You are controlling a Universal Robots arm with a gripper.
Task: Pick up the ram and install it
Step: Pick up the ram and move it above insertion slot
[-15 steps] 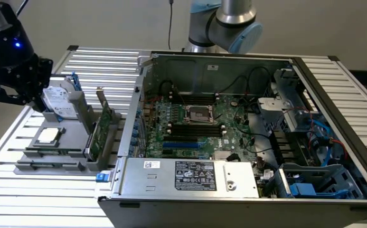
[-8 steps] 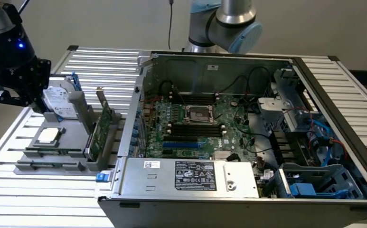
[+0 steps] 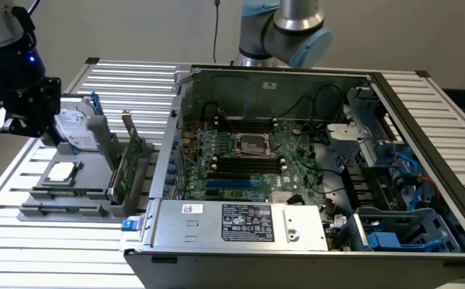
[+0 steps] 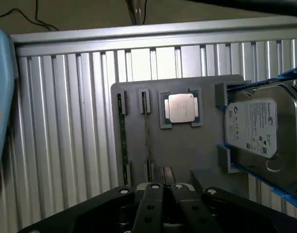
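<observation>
1. We see the ram (image 4: 123, 138), a long, narrow green circuit-board stick. It stands on its long edge in a slot of the flat grey plastic holder tray (image 4: 197, 145), with its thin top edge turned towards the wrist camera.
2. Its long axis follows the slot, parallel to a thinner, darker board edge (image 4: 146, 128) in the neighbouring slot. In the exterior view these slots run roughly from 9 to 3 o'clock, crosswise to the nearest case wall.
3. The tray also holds a square, silver-lidded processor chip (image 4: 180, 108), which lies flat in a square recess just beside the darker board. A silver rectangular hard drive (image 4: 257, 133) with blue side rails is propped tilted in grey brackets. The processor lies between the two boards and the drive.
4. The black two-finger gripper (image 4: 163, 187) has its fingers clenched together with nothing between them. It hangs over the tray, apart from the ram. In the exterior view it is at about 10 o'clock of the tray, by the hard drive.
5. At 3 o'clock of the tray stands the open grey metal computer case (image 3: 240, 90). Inside we see a green motherboard (image 3: 296, 174) with a metal processor socket (image 3: 252, 143) and long black slots (image 3: 248, 162) at 6 o'clock of the socket. A silver power supply box (image 3: 232, 223) sits at the case's 6 o'clock edge. A blue plastic drive cage (image 3: 397, 232) sits in the 4 o'clock corner.
6. Tray and case rest on a slatted aluminium table (image 3: 40, 259).
</observation>
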